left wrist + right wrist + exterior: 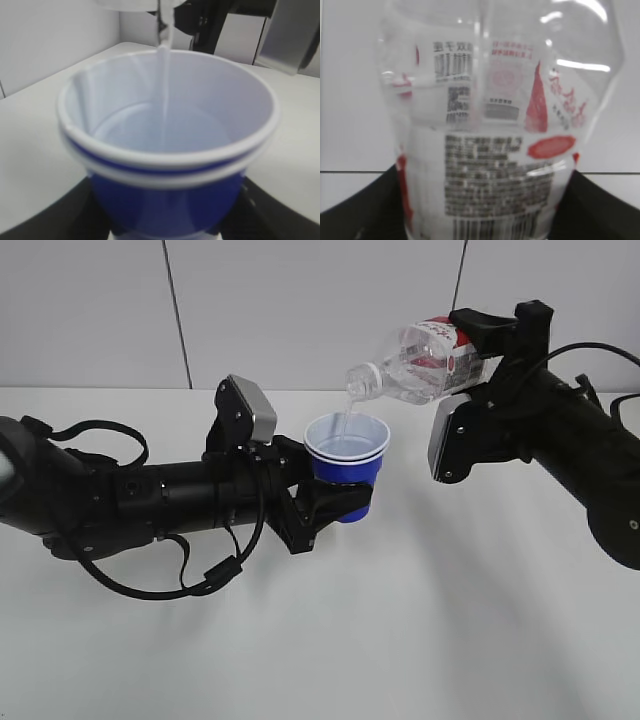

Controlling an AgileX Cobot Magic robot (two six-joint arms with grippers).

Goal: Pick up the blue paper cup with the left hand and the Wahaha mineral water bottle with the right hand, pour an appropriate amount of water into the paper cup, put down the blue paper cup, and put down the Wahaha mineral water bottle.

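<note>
Leftmost, the left hand (pixel 335 502) reaches in low and nearly level from the left edge of the exterior view, cables looping beneath its black forearm and a silver-grey block (pixel 252 408) standing up just behind the gripper. Its jaws are pressed against the lower body of the blue paper cup (pixel 347 462), one on either side, holding it upright and clear above the white table (pixel 420 640). In the left wrist view the cup (pixel 167 165) fills the picture, with black gripper parts showing at both lower corners; its white inside holds a shallow pool of water, and a thin stream of water (pixel 164 85) drops straight down into it from above. Further right, the Wahaha mineral water bottle (pixel 425 362) lies tilted well past level, its open neck pointing down and to the left directly over the cup's rim, without touching it. Some water remains in the clear body near the neck. The right hand (pixel 492 340) comes in from the right edge, its arm rising toward the bottle with the white rectangular panel (pixel 450 438) facing the cup, and its jaws are clamped on the bottle around the red-and-white label band. In the right wrist view the bottle (pixel 495 150) sits close before the lens, barcode and printed text showing, dark gripper parts flanking its base.
</note>
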